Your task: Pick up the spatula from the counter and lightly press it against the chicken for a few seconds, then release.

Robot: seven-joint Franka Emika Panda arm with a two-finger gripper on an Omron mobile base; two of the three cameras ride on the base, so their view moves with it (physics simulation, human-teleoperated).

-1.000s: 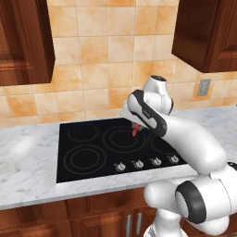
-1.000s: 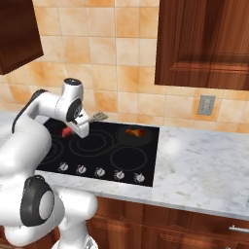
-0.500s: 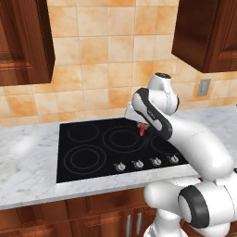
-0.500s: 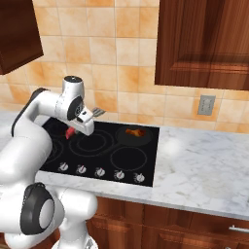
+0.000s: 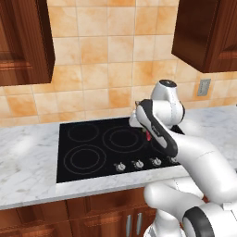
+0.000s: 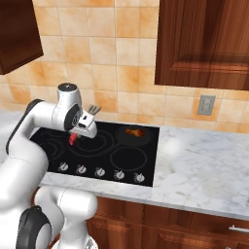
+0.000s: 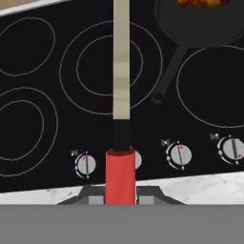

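My jaws clench the spatula (image 7: 121, 95) by its red handle; judged stiff, light, liable to pivot when pressed; chicken (image 7: 199, 2) ahead-right of jaws, in pan (image 7: 209, 26).

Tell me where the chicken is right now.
In the right base view the chicken lies in a dark pan on the stove's back right burner, right of the pincer.
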